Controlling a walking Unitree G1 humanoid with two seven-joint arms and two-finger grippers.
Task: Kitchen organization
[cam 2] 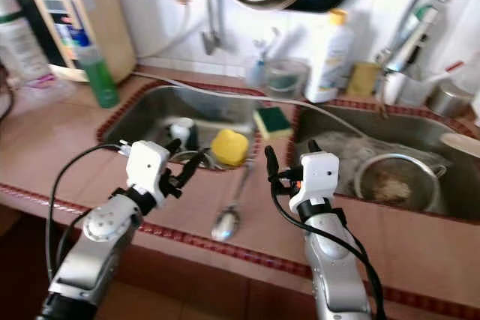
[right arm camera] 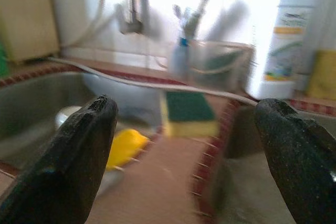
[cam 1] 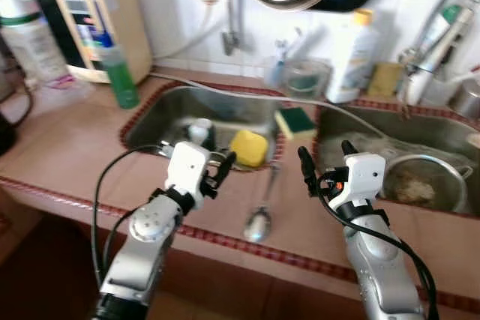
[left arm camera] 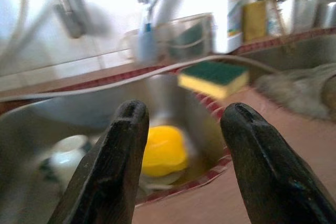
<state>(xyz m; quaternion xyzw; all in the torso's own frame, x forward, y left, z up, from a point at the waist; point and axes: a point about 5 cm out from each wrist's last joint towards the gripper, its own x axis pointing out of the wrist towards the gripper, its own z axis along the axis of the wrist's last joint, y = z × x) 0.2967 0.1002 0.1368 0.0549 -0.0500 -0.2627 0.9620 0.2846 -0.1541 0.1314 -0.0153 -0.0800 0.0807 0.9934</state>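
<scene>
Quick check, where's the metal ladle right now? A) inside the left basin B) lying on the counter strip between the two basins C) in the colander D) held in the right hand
B: the ladle lies on the tiled counter between the two basins, bowl toward the robot, with the left hand and right hand both open and apart from it.

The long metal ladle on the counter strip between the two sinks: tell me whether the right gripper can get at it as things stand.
Probably yes. The long metal ladle lies bare on the counter, and the right gripper hovers open just beside it, with nothing between them.
</scene>
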